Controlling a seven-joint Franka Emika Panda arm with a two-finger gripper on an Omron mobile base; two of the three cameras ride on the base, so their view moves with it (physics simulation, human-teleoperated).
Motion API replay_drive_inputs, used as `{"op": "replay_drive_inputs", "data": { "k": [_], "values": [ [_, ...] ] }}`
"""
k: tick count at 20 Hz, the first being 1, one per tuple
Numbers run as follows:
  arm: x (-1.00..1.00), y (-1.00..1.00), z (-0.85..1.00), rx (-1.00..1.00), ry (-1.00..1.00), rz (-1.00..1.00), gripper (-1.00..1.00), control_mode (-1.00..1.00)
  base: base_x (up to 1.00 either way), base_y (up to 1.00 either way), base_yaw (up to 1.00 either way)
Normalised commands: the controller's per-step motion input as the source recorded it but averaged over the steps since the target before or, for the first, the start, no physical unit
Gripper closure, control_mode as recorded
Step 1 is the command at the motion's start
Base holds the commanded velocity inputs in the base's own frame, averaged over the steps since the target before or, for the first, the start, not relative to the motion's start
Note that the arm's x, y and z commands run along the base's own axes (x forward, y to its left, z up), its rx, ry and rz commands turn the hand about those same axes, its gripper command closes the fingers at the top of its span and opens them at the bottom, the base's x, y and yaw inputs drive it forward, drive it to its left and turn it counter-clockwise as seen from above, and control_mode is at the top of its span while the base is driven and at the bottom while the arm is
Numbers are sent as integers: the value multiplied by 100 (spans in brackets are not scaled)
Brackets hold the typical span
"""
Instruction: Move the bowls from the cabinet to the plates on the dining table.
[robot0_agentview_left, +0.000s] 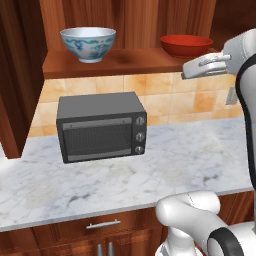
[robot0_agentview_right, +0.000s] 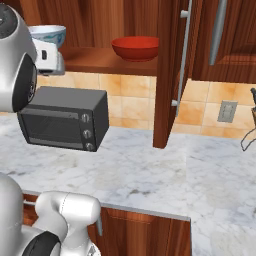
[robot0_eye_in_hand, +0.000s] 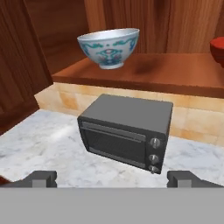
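A: State the item count.

B: Two bowls, both on the open cabinet (robot0_agentview_left: 120, 62) shelf. One patterned bowl (robot0_agentview_left: 88, 43), glossy grey-white with bluish markings, deep and round, stands at 11 o'clock in the left base view. One red bowl (robot0_agentview_left: 186, 45), solid colour and shallower in profile, stands at 1 o'clock, well apart from the first.

A: Other hardware?

B: One toaster oven (robot0_agentview_left: 101, 126), a dark grey matte box with three round knobs down its right side, on the worktop (robot0_agentview_left: 150, 172) below the shelf. The worktop is white-grey veined marble. The wall behind carries square tan tiles. One cabinet door (robot0_agentview_right: 170, 75) in reddish-brown wood stands open, with a long silver bar handle.

A: Tool condition?

B: The tool (robot0_eye_in_hand: 112, 178) has its two dark fingertips spread fully wide and holds nothing. In the hand view the patterned bowl sits at 12 o'clock above the oven.
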Motion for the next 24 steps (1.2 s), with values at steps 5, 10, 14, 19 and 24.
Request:
{"op": "replay_drive_inputs", "data": {
  "k": [5, 10, 14, 19, 24],
  "values": [
    [64, 1, 4, 15, 0, -7, -100, -100, 0, 0, 0],
    [60, 9, 15, 12, 0, -10, -100, -100, 0, 0, 0],
    [36, 24, 40, 9, 1, -10, -100, -100, 0, 0, 0],
    [27, 37, 42, 5, 0, -9, -100, -100, 0, 0, 0],
    [17, 20, 17, 2, 1, -1, -100, -100, 0, 0, 0]
  ]
}}
